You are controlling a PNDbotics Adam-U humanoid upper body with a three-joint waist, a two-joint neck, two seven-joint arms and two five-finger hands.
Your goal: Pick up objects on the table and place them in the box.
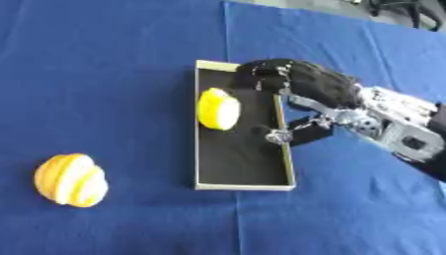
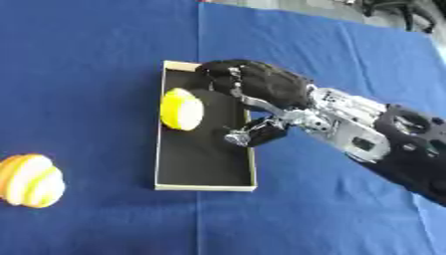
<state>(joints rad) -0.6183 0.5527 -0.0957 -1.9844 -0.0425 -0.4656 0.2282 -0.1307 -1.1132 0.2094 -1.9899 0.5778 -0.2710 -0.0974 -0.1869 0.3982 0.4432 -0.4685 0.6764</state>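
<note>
A shallow black box (image 1: 241,169) with a cream rim lies on the blue cloth. A yellow lemon-like fruit (image 1: 218,108) rests inside it, against the left wall. My right hand (image 1: 300,82) hovers over the box's upper right corner, its fingers relaxed and apart, holding nothing, just right of the yellow fruit. A golden, ridged croissant sits on the cloth well left of the box. My left hand shows in neither view.
Blue cloth (image 1: 104,74) covers the whole table, with a fold line running down past the box. Dark chair legs (image 1: 405,12) stand beyond the far right corner.
</note>
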